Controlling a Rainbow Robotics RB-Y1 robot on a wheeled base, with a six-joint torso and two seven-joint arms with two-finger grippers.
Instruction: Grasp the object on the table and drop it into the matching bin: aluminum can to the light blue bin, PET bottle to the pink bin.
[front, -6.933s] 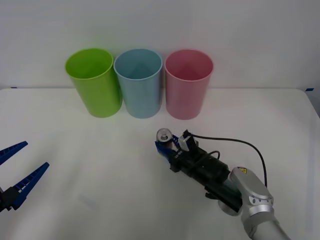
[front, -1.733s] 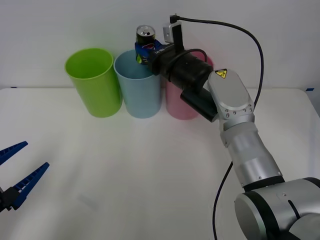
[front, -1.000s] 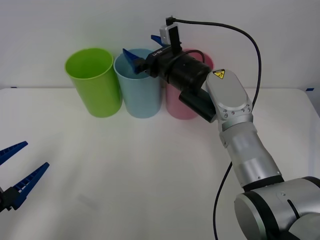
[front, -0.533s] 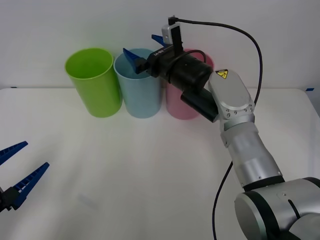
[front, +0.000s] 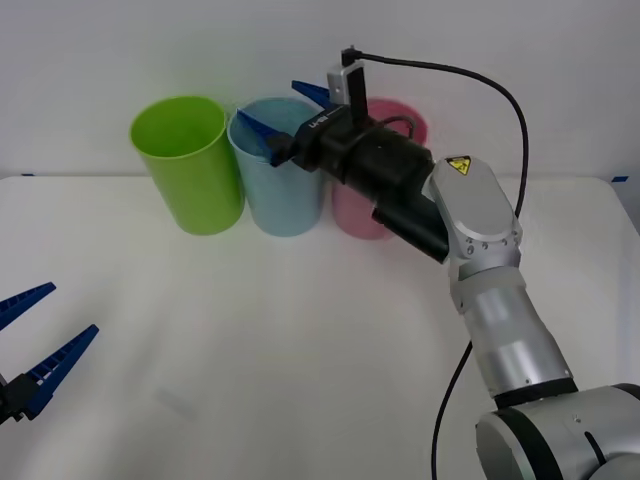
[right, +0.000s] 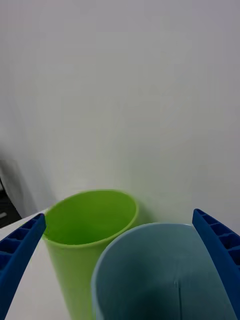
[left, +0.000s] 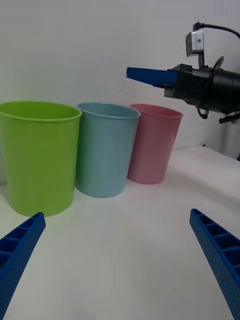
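Note:
My right gripper (front: 268, 102) hangs open over the mouth of the light blue bin (front: 285, 195), with nothing between its blue fingers. In the right wrist view the open right gripper (right: 119, 216) looks down on that bin's rim (right: 150, 235). The aluminum can is hidden from view. The pink bin (front: 350, 212) stands right of the blue one, partly behind my right arm. My left gripper (front: 72, 310) is parked open above the table's front left. The left wrist view shows the left gripper (left: 116, 215) facing the light blue bin (left: 105, 150) and pink bin (left: 152, 145).
A lime green bin (front: 190, 170) stands left of the light blue one, the three bins in a row at the back of the white table (front: 250, 340). A black cable (front: 500, 90) loops from my right wrist camera.
My right gripper lifted the can from the table to above the light blue bin, then opened; the can is gone from its fingers. Since then the arm has only shifted slightly.

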